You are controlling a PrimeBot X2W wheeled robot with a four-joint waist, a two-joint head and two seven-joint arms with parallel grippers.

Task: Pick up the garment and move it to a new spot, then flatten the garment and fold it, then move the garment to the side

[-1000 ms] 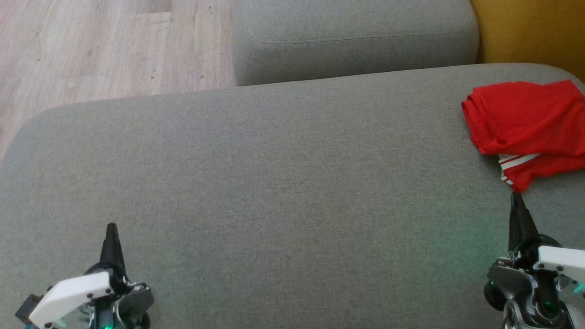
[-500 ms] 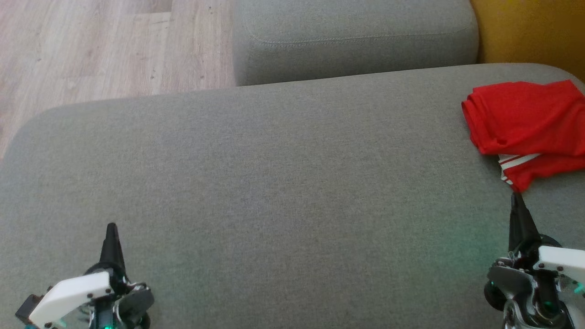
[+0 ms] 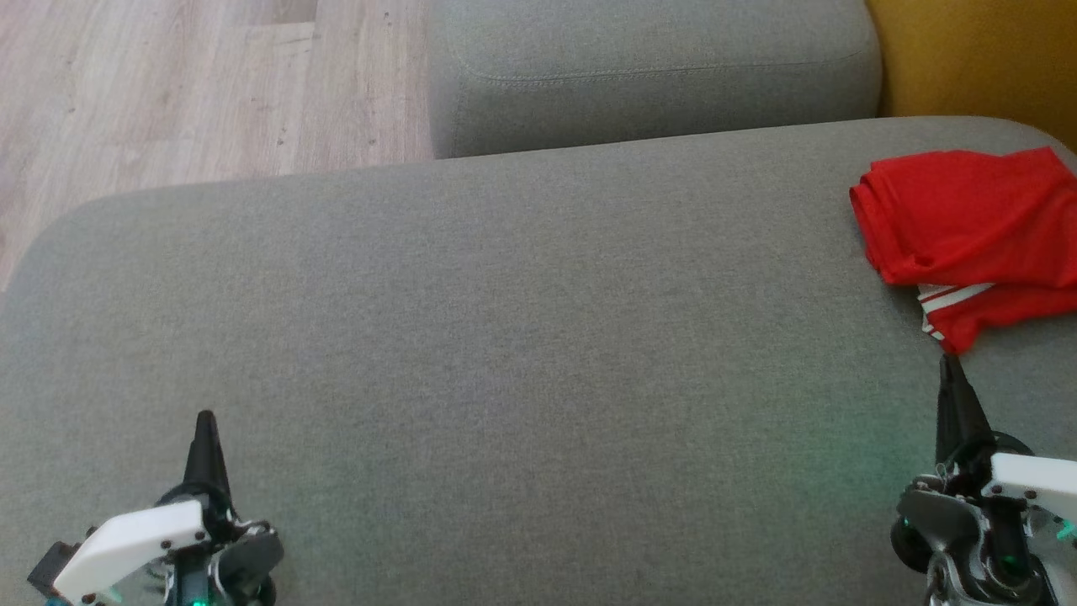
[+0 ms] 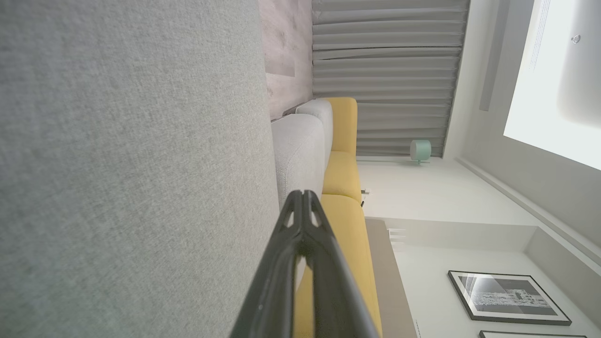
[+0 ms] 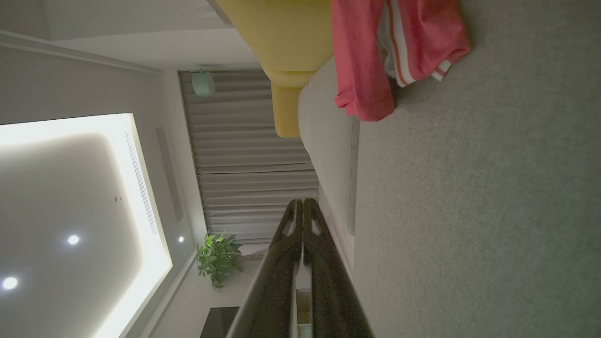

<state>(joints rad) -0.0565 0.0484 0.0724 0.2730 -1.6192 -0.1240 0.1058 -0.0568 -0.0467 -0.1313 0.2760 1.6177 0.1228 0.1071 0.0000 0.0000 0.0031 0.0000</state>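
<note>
Just beyond the right fingers, closed empty like the left fingers, lies the garment.

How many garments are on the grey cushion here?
1. The red garment lies at the far right of the cushion, just ahead of the right gripper. The frame edge crops it, so more may be hidden.

Both arms end in long black jaws that taper to a point, with slotted cut-outs near the tips. The left gripper wears a white angular cover with dark screws over grey housing; the right gripper matches, green lights glowing inside.
</note>
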